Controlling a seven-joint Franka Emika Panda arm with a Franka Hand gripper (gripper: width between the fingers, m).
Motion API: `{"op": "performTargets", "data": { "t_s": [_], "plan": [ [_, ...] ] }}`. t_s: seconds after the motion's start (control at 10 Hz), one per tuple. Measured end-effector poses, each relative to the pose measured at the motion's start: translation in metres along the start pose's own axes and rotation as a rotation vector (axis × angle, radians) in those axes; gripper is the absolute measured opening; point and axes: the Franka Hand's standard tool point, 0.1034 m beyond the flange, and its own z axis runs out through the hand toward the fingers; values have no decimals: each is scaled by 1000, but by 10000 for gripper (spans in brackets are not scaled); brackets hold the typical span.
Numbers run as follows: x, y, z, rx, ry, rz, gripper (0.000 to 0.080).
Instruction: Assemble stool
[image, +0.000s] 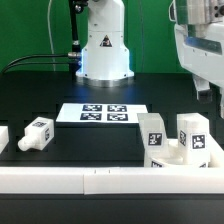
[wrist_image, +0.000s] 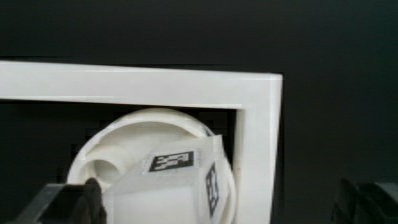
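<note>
The white round stool seat (image: 178, 160) sits in the corner of the border rails at the exterior view's right. Two tagged legs (image: 153, 136) (image: 194, 136) stand upright on it. A third tagged leg (image: 37, 132) lies loose on the black table at the left. My gripper (image: 205, 93) hangs above the seat, clear of it, and is open. In the wrist view the seat (wrist_image: 134, 150) and one tagged leg (wrist_image: 192, 172) lie below, between my wide-apart dark fingertips (wrist_image: 63, 203). The gripper (wrist_image: 217, 212) holds nothing.
The marker board (image: 103, 113) lies mid-table in front of the robot base (image: 104, 50). A long white border rail (image: 80, 181) runs along the front, and its corner (wrist_image: 263, 90) frames the seat. Another white part (image: 3, 138) shows at the far left edge.
</note>
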Motion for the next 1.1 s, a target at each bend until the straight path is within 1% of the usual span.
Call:
{"op": "performTargets", "data": {
  "t_s": [0.2,0.4,0.6,0.9,1.0,1.1],
  "plan": [
    [0,0,0,0,0,-168,649],
    [2,1,-1,-25,35,-575,649],
    [1,4,2,-60,74,-912,649],
    [3,3,2,-69,73,-1093,649],
    [4,4,4,-84,78,-1201,649],
    [4,7,10,-114,85,-1333,649]
  ]
}}
